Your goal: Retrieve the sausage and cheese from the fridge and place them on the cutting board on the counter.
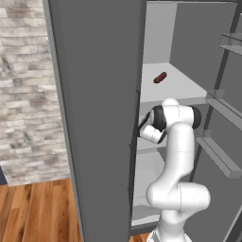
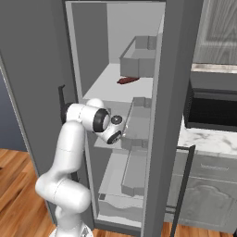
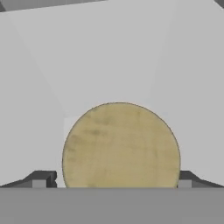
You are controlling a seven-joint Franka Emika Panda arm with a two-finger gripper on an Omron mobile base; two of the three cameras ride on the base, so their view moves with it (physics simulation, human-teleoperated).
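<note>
Cheese [image 3: 121, 146] between spread fingertips [image 3: 40, 179]

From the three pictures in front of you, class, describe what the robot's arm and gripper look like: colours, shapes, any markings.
The arm is made of smooth, glossy white rounded segments, thick and tubular, joined by dark grey to black rings at the joints. A small round grey cap sits on its wrist end in the right base view. The gripper has two small dark grey, blocky fingertips with lighter grey faces. No cables or printed markings are visible.

left base: facing the open fridge [image 1: 99, 118] from its left
right base: facing its same shelves from the right
hand: looking close inside
</note>
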